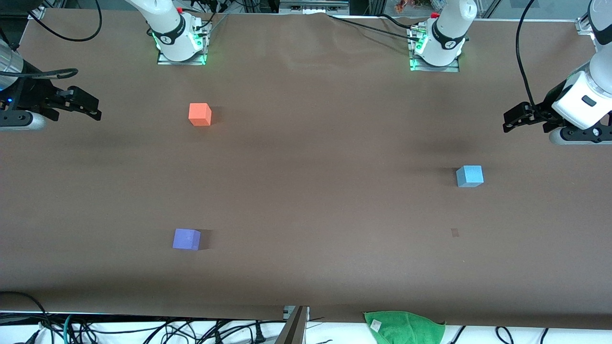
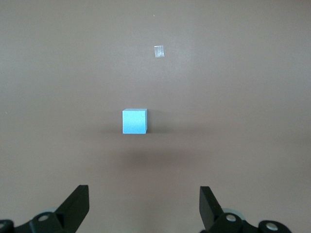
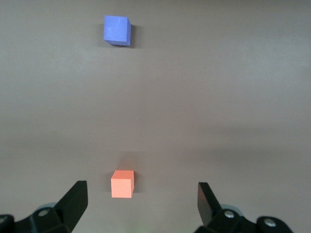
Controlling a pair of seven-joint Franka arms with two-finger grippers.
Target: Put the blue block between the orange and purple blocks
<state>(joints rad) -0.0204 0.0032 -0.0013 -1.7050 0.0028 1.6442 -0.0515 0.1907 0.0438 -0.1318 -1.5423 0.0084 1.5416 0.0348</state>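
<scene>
The light sky-blue block [image 1: 469,176] sits on the brown table toward the left arm's end. The orange block [image 1: 200,114] sits toward the right arm's end, near the bases. The violet-purple block [image 1: 186,239] lies nearer the front camera than the orange one, with a wide bare gap between them. My left gripper [image 1: 510,120] hangs open and empty in the air at the left arm's end of the table; its wrist view shows the blue block [image 2: 134,121] ahead of the open gripper [image 2: 144,204]. My right gripper [image 1: 95,109] hangs open and empty at the right arm's end; its wrist view shows the orange block [image 3: 122,184], the purple block [image 3: 116,30] and the open gripper [image 3: 141,201].
A small pale tape mark [image 1: 454,232] lies on the table, nearer the front camera than the blue block; it also shows in the left wrist view [image 2: 159,51]. A green cloth [image 1: 405,327] hangs off the table's front edge. Cables run along both table edges.
</scene>
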